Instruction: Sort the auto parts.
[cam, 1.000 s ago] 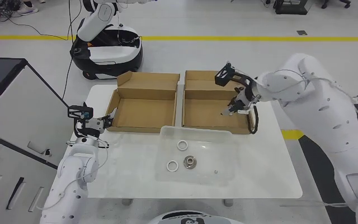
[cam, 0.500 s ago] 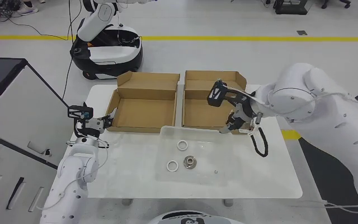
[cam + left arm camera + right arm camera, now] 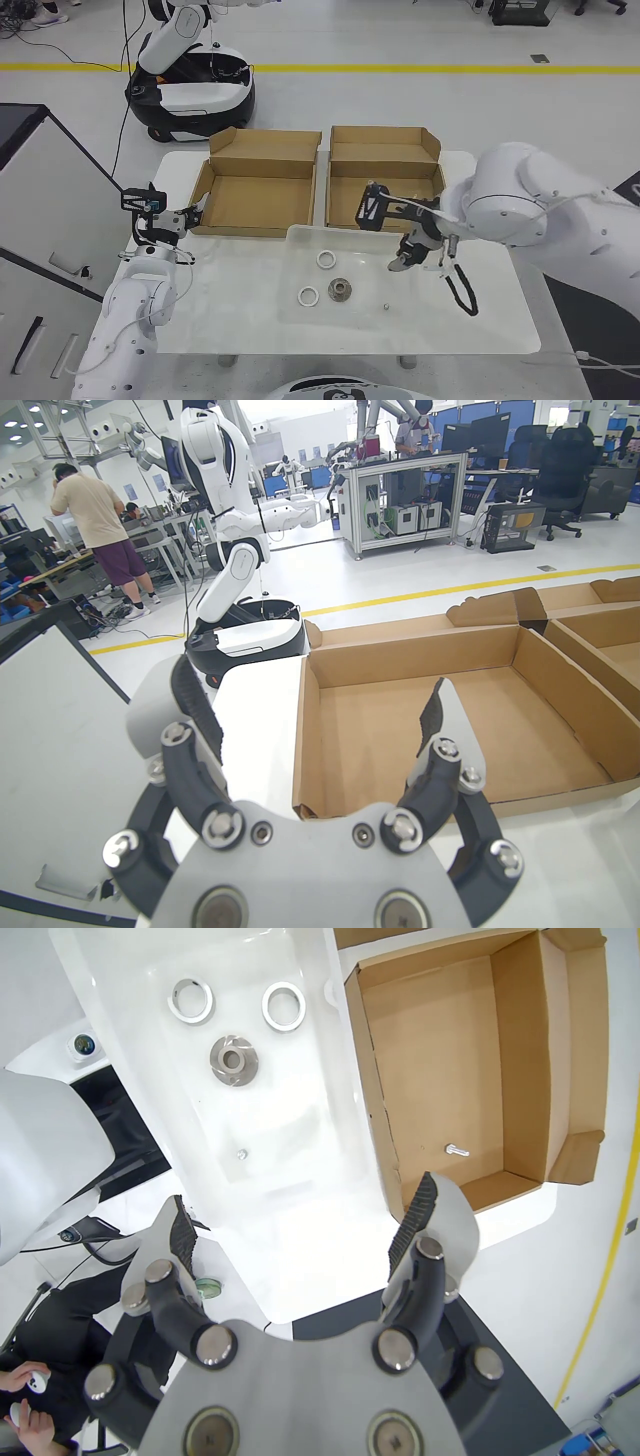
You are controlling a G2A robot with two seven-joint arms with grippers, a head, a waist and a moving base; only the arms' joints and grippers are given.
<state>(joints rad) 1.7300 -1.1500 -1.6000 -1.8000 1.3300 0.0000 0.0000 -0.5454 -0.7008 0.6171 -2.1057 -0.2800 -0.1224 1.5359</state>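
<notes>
"Starting at the near side, what lay in the shallow clear plastic tray (image 3: 350,231)?"

"Nearest was a small silver nut (image 3: 386,307), toward the tray's right. A little farther and to the left sat the grey flanged metal hub (image 3: 341,290), with the near white ring (image 3: 308,296) just beside it on its left. The far white ring (image 3: 326,259) lay beyond both, closer to the tray's far wall. All four parts were apart from one another."

"And the right gripper (image 3: 302,1198)?"

"It hung above the tray's right part, farther than the nut and right of the far ring. Its fingers were spread wide with nothing between them."

"Where was the left gripper (image 3: 310,685)?"

"It was over the left edge of the white table (image 3: 480,300), just beside the near left corner of the left brown cardboard box (image 3: 255,200). Its fingers were also spread wide and gripped nothing."

"What stood at the far side?"

"The two shallow boxes sat side by side beyond the tray, flaps up along their far walls. The right brown cardboard box (image 3: 375,195) held a silver bolt (image 3: 456,1150), lying flat on the floor toward its right end."
</notes>
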